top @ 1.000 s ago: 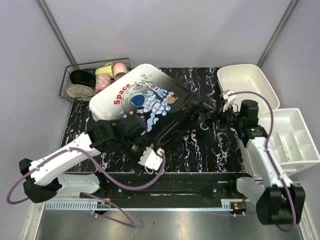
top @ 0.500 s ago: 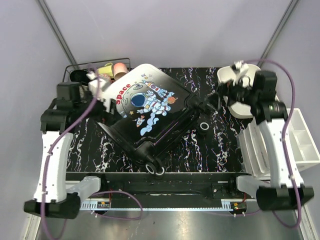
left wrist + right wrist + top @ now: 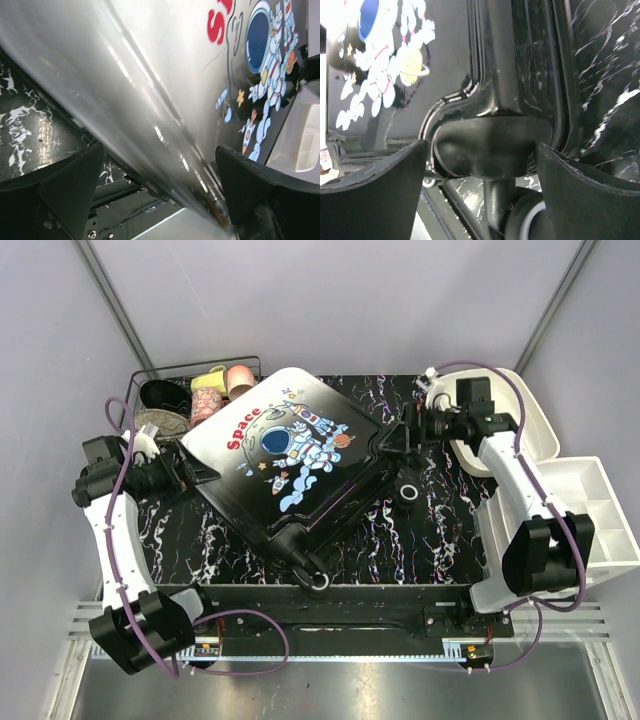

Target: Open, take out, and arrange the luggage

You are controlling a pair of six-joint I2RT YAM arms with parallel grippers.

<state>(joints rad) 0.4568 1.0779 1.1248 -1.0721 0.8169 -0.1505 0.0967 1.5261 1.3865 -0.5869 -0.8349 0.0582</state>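
The luggage (image 3: 290,455) lies flat and slanted on the marbled black table, shut, its astronaut print and red "Space" facing up. My left gripper (image 3: 200,475) is at its white left edge. In the left wrist view the glossy shell (image 3: 150,75) runs between the wide-apart fingers (image 3: 55,195). My right gripper (image 3: 400,435) is at the black right corner. Its fingers (image 3: 592,195) stand open on either side of a wheel housing (image 3: 490,145), with the wheel (image 3: 532,220) just below.
A black wire basket (image 3: 150,430) with cups and small items stands at the back left. A white bin (image 3: 505,390) sits at the back right, and a white compartment tray (image 3: 600,520) at the right edge. Another luggage wheel (image 3: 318,582) points toward the near rail.
The left arm swung from the front of the luggage round to its left edge. The right arm moved up to the right corner's wheel housing, and both grippers stayed wide open.
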